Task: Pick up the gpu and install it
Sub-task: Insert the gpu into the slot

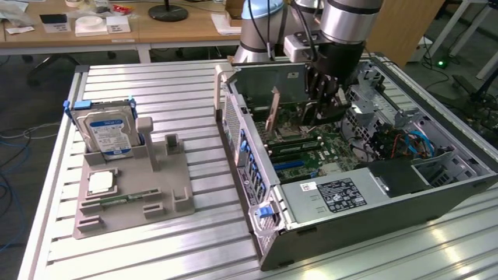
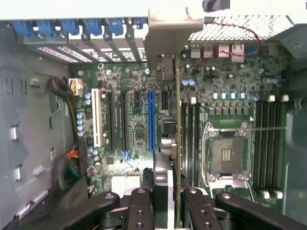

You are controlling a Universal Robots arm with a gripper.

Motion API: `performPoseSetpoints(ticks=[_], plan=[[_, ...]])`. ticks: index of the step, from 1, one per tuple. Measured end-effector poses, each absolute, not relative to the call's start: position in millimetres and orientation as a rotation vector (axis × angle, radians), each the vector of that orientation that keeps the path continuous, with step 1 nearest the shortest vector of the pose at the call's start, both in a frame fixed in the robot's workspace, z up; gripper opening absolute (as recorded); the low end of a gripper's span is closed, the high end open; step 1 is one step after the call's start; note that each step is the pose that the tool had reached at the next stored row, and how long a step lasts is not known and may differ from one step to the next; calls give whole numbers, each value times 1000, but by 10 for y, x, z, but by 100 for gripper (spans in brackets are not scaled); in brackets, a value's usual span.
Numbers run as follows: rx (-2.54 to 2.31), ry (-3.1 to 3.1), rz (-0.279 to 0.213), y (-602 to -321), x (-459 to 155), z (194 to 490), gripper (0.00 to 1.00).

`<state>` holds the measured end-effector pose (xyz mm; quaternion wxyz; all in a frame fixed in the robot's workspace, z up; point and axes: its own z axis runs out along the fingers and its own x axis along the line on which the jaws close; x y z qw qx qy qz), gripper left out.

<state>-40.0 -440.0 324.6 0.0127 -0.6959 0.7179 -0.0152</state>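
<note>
One gpu [image 1: 269,84], pinched by gripper [image 1: 318,102] closed on its end; held upright, edge down, over motherboard [image 1: 311,157] inside open case [image 1: 374,210], likely to meet the board squarely; tray [image 1: 155,192] at nine o'clock of case, exterior view.

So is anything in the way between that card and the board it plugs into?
Nothing visible. The gripper holds the gpu edge-on over the motherboard, beside the blue slot; no cable crosses there. What lies directly beneath it is hidden.
</note>
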Motion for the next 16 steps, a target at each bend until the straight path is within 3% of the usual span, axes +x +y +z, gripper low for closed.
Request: performPoseSetpoints(ticks=[16], plan=[[-2169, 2238, -46, -4515, -488, 2970, 28]])
